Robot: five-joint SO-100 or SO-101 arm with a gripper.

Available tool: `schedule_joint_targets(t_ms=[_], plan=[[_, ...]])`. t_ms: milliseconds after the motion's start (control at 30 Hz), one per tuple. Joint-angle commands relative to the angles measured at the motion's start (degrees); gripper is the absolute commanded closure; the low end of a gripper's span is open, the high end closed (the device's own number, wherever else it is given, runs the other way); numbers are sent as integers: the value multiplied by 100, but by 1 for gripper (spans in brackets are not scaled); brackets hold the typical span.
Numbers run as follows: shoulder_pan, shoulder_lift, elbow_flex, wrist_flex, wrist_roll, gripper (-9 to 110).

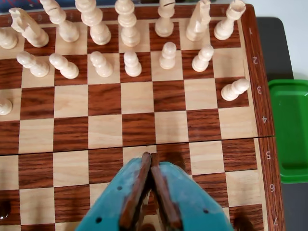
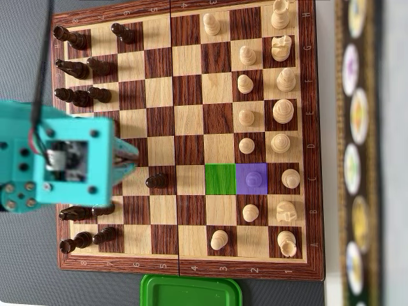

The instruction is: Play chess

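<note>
A wooden chessboard (image 2: 188, 102) fills most of the overhead view, lying on a dark counter (image 2: 19, 38), with the dark pieces along the left of the frame and the pale pieces along the right. Two squares in the lower middle are tinted — a green square (image 2: 220, 179) and, touching it on its right, a purple square (image 2: 252, 178) with a pale pawn (image 2: 250, 180) standing upright on it (probably the piece to be moved, with the green square as its goal). The teal gripper (image 2: 132, 157) hangs over the left side of the board, above the dark side. In the wrist view the jaws are pressed together at the bottom centre of the frame, clenched on nothing, above empty squares. The tinted pawn lies well to the right of the jaws in the overhead view and slightly lower in the frame, with one advanced dark pawn (image 2: 156, 181) between them. A green tray (image 2: 191, 290) sits just off the board's bottom edge. The next move, by my judgement, calls for a reach rightward across the board's middle, with the jaws spread before descending around the upright pawn.
</note>
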Motion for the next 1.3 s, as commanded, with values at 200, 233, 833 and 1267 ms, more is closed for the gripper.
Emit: schedule_joint_targets(t_ms=[200,233,833,1267], plan=[[35,-62,-299,-9,18,102],[26,-62,-308,-9,26,102],[9,-1433,-1222,-9,-9,102],[9,-2619,-1978,0,-9,102]])
